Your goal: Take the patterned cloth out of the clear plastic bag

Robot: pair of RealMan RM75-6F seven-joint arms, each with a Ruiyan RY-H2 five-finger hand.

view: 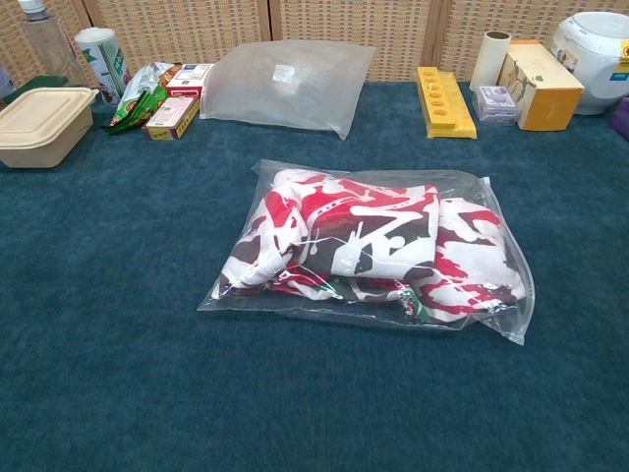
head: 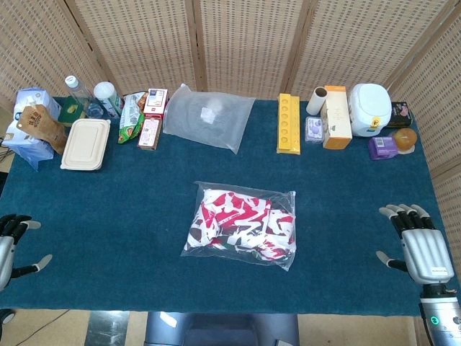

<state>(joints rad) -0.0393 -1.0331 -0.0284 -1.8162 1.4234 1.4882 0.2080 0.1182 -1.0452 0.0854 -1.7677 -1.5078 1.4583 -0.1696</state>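
We see a worktop point(head: 130, 216) covered in deep teal carpet-like cloth, its surface evenly lit with no hard shadows. Behind its far edge stands a folding screen point(head: 238, 43) of pale woven wicker panels set in light wooden frames, running the whole width and angling forward at both sides. Below the near edge we make out a strip of light floor point(head: 57, 328) and a dark piece of furniture or base point(head: 223, 330) at the middle.

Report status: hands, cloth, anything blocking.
Left hand and right hand open, at table edges. Cloth inside bag, mid-table, untouched. Nothing near it; clutter along far edge.
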